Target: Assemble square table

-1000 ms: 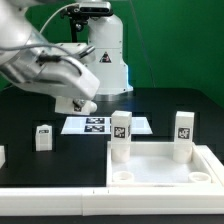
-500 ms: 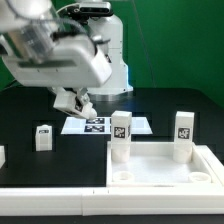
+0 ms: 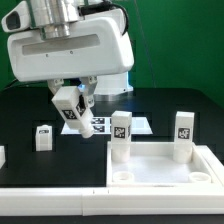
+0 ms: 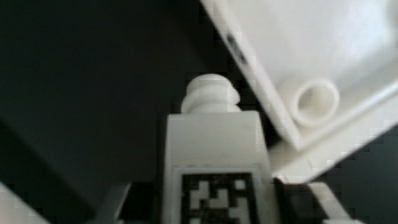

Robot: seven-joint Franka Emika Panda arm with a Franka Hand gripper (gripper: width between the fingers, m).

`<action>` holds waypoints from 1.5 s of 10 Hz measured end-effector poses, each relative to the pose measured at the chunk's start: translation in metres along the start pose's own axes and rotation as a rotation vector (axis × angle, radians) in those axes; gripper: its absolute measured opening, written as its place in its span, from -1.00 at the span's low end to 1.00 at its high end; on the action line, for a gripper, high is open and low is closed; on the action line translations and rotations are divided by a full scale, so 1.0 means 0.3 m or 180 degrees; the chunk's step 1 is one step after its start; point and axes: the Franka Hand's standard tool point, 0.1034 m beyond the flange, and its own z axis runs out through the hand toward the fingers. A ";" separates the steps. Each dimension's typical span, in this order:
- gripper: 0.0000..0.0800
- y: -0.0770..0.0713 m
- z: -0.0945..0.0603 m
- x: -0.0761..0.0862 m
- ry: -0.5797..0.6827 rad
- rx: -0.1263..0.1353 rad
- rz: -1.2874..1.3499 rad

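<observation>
Exterior view shows the arm swung upright since a second ago. Its gripper point(image 3: 72, 103) pinches a leg point(image 3: 77, 118) above the marker board point(image 3: 142, 124), likely bound for an empty socket point(image 3: 122, 176) on the table top point(image 3: 160, 160).

text/nos: none legible
loose leg point(image 3: 43, 138): b/w tag, pattern only
centre leg point(image 3: 120, 138): same
leg at exterior view's right point(image 3: 184, 137): same
held leg point(image 4: 217, 150): tag blurred
marker board point(image 3: 140, 125): tags, no txt

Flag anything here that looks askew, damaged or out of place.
Only the held leg stands out: it hangs tilted in the gripper above the black table, as a carried part would. The two fitted legs in the square top stand upright; nothing looks damaged.
</observation>
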 end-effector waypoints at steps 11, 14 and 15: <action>-0.29 -0.475 0.039 -0.165 0.1065 0.0064 -0.0926; -0.29 -0.506 0.097 -0.206 0.1052 -0.0045 -0.1386; -0.29 -0.506 0.099 -0.207 0.1050 -0.0047 -0.1389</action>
